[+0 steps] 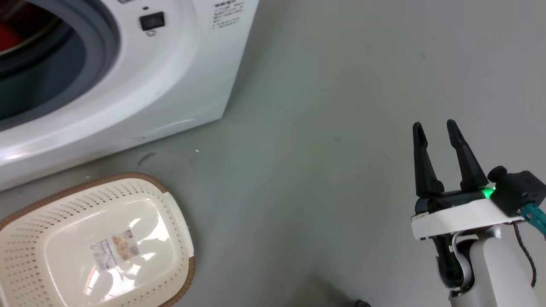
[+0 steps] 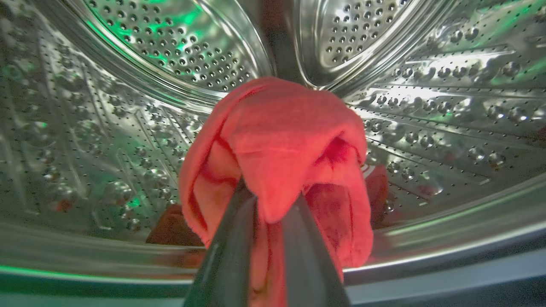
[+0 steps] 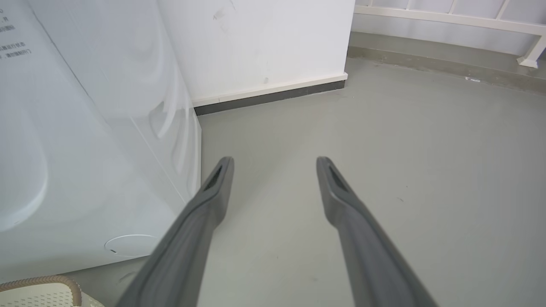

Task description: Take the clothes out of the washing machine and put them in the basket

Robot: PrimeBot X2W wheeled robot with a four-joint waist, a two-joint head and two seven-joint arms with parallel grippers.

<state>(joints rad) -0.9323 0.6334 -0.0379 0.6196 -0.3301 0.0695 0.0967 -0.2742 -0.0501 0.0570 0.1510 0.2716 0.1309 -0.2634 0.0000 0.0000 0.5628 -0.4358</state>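
In the left wrist view, my left gripper [image 2: 271, 204] is inside the perforated steel drum [image 2: 426, 106] of the washing machine [image 1: 170, 85]. It is shut on a red soft cloth [image 2: 281, 136], which drapes over the fingertips and hides them. More red fabric [image 2: 377, 187] lies low in the drum behind it. In the head view a bit of red [image 1: 7, 36] shows through the washer's grey-ringed opening. The cream basket [image 1: 25, 238] stands on the floor in front of the washer, its label showing on the bare bottom. My right gripper [image 1: 435, 125] hangs open over the floor, to the right.
Grey floor [image 1: 320, 149] stretches between the washer and my right arm. A white wall with a dark skirting [image 3: 273, 96] stands behind the washer's side panel [image 3: 85, 149]. A white railing [image 3: 448, 19] runs along the far edge. The basket's brown rim [image 3: 51, 281] peeks in at the lower left.
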